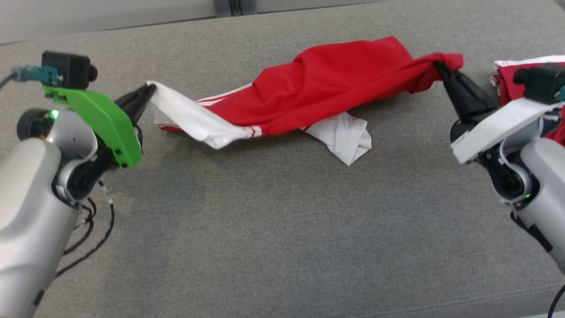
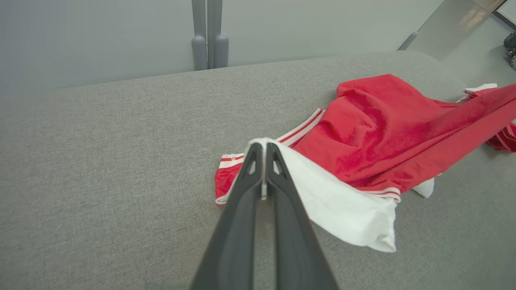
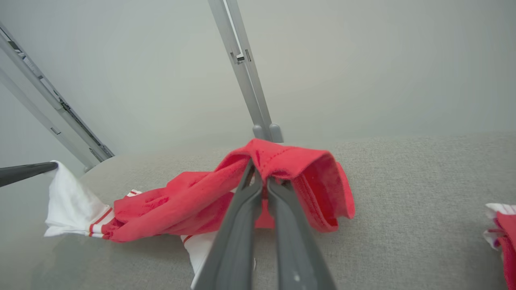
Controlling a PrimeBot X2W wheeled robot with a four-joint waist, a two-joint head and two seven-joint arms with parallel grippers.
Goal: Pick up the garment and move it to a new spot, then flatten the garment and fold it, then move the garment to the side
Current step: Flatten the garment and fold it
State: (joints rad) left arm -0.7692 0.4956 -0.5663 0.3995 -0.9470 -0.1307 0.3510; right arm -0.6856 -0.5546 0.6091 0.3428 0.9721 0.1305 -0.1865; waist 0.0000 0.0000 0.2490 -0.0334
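Two grippers hold the garment (image 1: 326, 84) strung between them over the grey cushioned surface (image 1: 265, 229). Seen from the robot's head, the left gripper (image 1: 150, 91) sits at about nine o'clock, its fingers pinched tight on the white end. The right gripper (image 1: 438, 67), at about two o'clock, is clamped on a bunched red edge. The red middle sags onto the surface toward twelve o'clock, with a white fold trailing beneath. Another red-and-white heap (image 1: 505, 77) lies at three o'clock, just behind the right wrist.
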